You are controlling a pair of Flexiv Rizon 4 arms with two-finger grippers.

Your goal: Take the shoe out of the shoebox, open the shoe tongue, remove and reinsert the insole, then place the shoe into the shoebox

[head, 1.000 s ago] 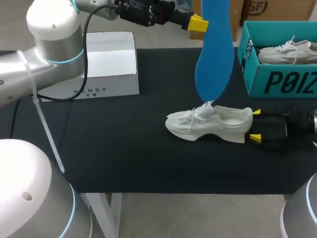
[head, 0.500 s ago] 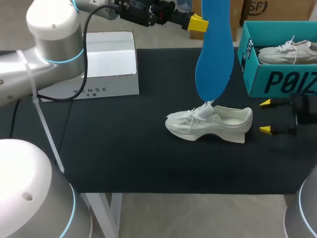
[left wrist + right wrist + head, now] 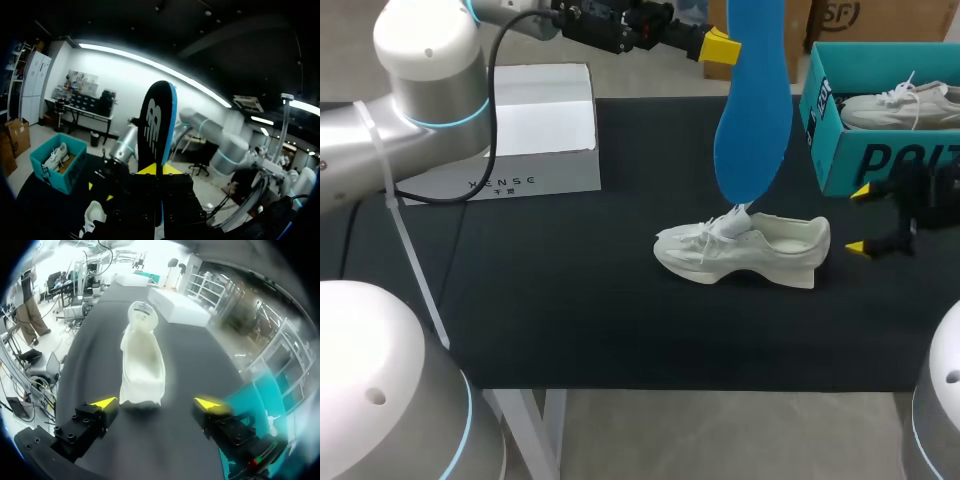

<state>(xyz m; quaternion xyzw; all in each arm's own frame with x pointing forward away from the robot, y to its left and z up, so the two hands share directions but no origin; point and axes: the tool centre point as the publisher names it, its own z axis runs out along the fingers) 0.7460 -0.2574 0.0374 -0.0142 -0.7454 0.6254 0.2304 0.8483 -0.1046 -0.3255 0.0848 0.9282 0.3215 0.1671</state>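
Bench [image 3: 570, 290] in black carries a white box [image 3: 535, 130] at its far left. Right of that, the left fingers [image 3: 720, 47] pinch the blue insole [image 3: 752, 110], which hangs upright with its lower end just over the tongue of the white sneaker [image 3: 740, 250]. Near the sneaker's heel, the right fingers [image 3: 860, 190] are spread wide, touching nothing. The teal shoebox [image 3: 880, 165] at far right holds a second sneaker [image 3: 900, 105].
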